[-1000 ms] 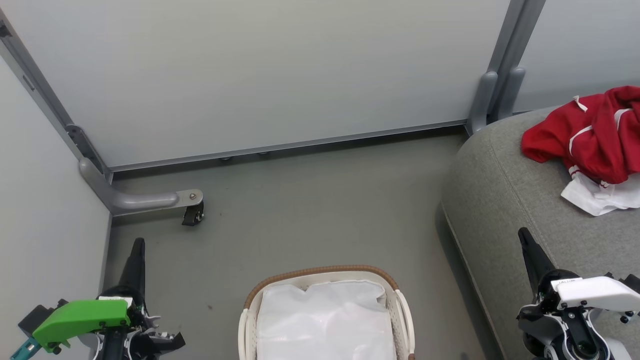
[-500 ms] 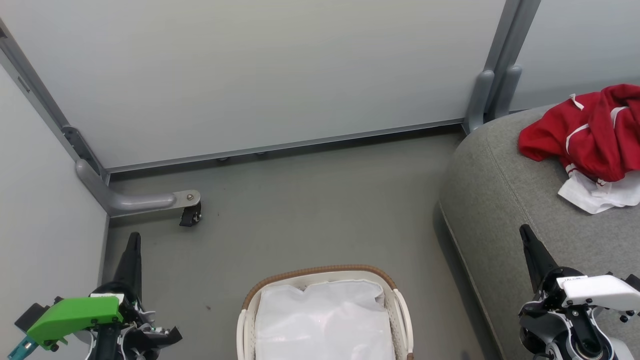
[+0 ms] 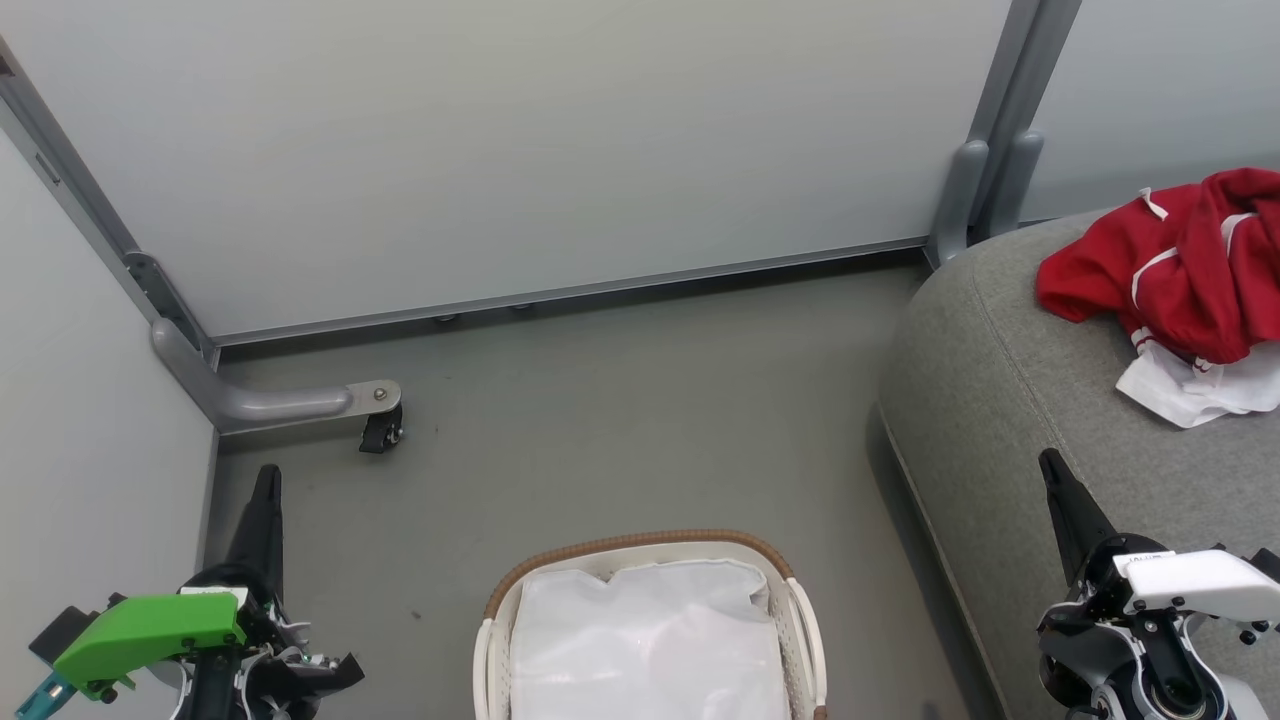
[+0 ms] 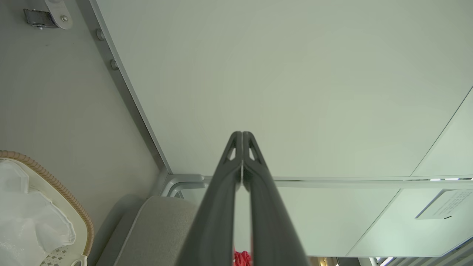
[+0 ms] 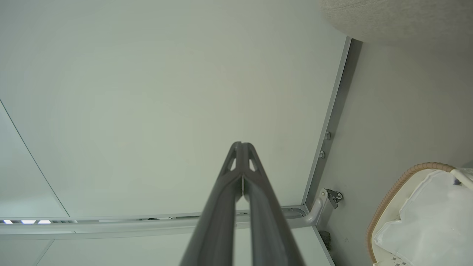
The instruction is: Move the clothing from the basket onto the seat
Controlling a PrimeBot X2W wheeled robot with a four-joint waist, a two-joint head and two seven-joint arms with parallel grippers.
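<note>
Smooth pale grey partition panels (image 3: 560, 140) in matte metal frames wall in a plain grey floor (image 3: 620, 420). At the right stands the seat (image 3: 1000, 400), a large rounded cushion of grey woven fabric with a stitched seam curving along its edge. The basket (image 3: 640, 541) sits on the floor at the bottom centre, clear of the seat: an oval of white perforated plastic with a brown woven rim, holding a crumpled white cloth lining (image 3: 650, 640).

The clothing (image 3: 1180, 270) lies bunched on top of the seat at the far right, soft bright red fabric with thin white stripes and a white hem panel spilling out below.

The left gripper (image 3: 267, 478), under a green wrist cover, hangs over the floor left of the basket. Its two dark tapered fingers are pressed together on nothing. The right gripper (image 3: 1050, 465), under a white cover, hangs over the seat's front, and its jaws are likewise pressed together and empty.

A small black caster (image 3: 378, 432) on a curved metal foot stands in the left corner. A pale notice (image 4: 445, 208) on a panel carries print too small to read.
</note>
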